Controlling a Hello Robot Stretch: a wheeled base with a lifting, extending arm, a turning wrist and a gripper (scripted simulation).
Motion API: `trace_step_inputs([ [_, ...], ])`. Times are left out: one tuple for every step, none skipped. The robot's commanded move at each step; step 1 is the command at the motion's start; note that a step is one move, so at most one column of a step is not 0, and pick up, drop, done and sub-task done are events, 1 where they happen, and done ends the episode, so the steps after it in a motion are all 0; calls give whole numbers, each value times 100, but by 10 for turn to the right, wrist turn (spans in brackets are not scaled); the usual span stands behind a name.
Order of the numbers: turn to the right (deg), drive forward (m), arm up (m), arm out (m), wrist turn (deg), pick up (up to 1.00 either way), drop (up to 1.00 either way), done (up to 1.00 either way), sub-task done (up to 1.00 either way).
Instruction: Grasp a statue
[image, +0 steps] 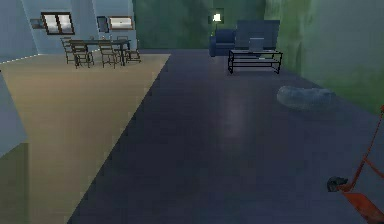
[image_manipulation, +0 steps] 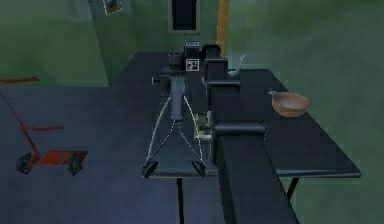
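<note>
Forward view: dark floor (image: 230, 130) runs to a blue armchair (image: 225, 42) and low table (image: 254, 60). Arm side view: the arm (image_manipulation: 245, 160) lies over a dark table (image_manipulation: 300, 140), gripper (image_manipulation: 176, 167) at its edge, and I cannot tell whether it holds anything; a small pale shape (image_manipulation: 237, 68), perhaps the statue, stands beyond. A misjudged reach could topple it or strike the brown bowl (image_manipulation: 290, 102).
</note>
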Motion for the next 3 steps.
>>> trace_step_inputs([
  [0,0,0,0,450,0,0,0,0],
  [0,0,0,0,450,0,0,0,0],
  [0,0,0,0,450,0,0,0,0],
])
